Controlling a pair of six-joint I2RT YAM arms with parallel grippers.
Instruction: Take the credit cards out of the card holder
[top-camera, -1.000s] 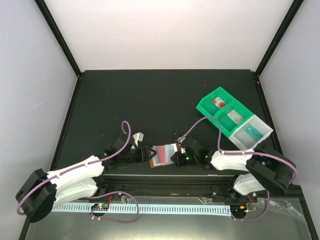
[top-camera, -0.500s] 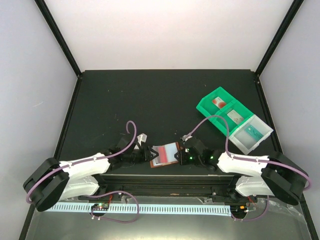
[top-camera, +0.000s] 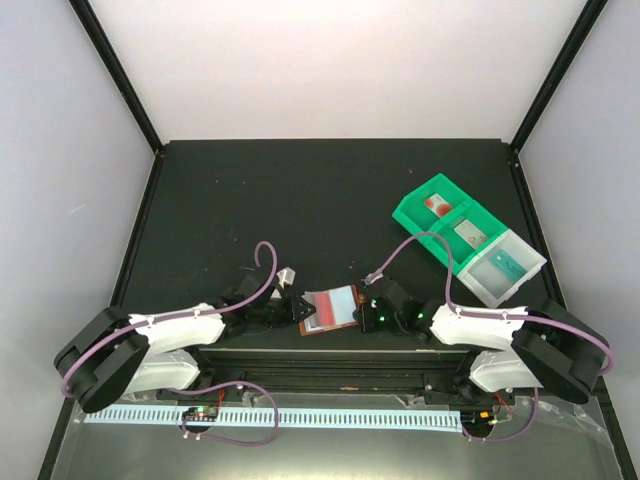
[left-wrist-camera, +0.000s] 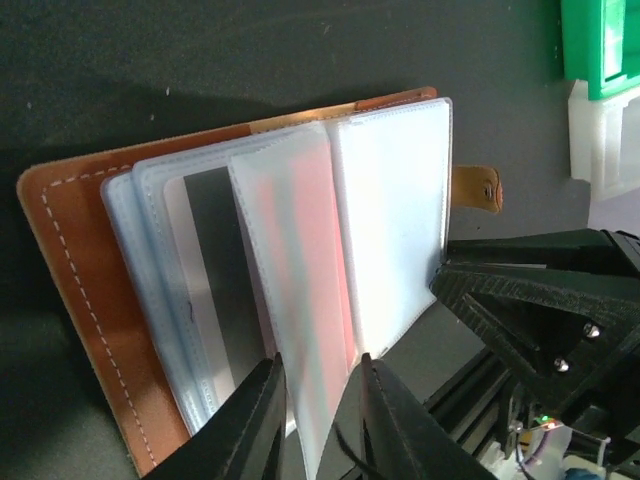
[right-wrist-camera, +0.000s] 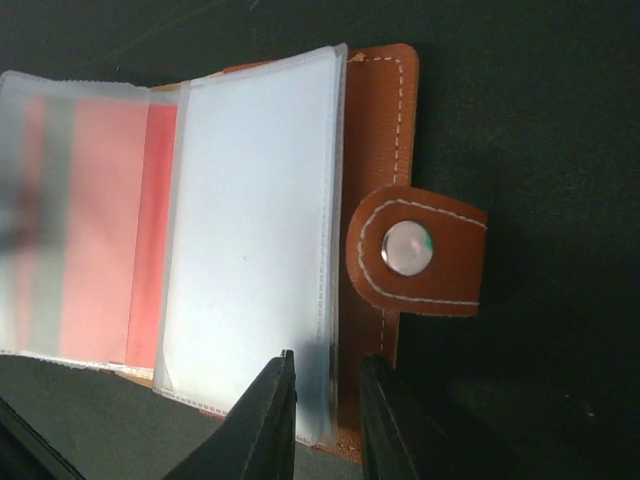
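- Location: card holder (top-camera: 330, 310), open on the worktop (top-camera: 300, 190) near the front edge, between both tools; brown cover down, clear sleeves fanned up.
- State, left tool (left-wrist-camera: 322, 365): open, fingers apart on either side of a raised sleeve leaf (left-wrist-camera: 262, 230) carrying a pink credit card (left-wrist-camera: 325, 280).
- State, right tool (right-wrist-camera: 327, 358): open, fingers apart over the holder's right edge, outermost sleeve (right-wrist-camera: 250, 220) and cover between them, just beside the snap tab (right-wrist-camera: 415, 250).
- Hazard: hoisting the whole holder instead of one card, through a pull on sleeve plastic rather than on the card itself.
- Hazard: tearing or creasing at the stitched spine, through opposed pulls from the two tools.
- Hazard: loss of any right-hand pinch, through slick plastic sliding on leather; thereafter, dragging of the holder toward the worktop's front edge.
- Hazard: effort wasted on an empty pocket; outermost sleeve apparently blank.
- Hidden: actual contact of the pads with the plastic, masked by the fingers in both wrist views.
- Hidden: count of credit cards inside; only the pink one and a grey one (left-wrist-camera: 215, 270) discernible through frosted plastic.
- Cut off: near edge of the holder in the left wrist view.
- Hard to make out: direction of the sleeve mouths; cannot tell.
- Too small for detail: green tray (top-camera: 412, 212), well apart at right, with cards in its compartments, one white with a red blot (top-camera: 436, 204).
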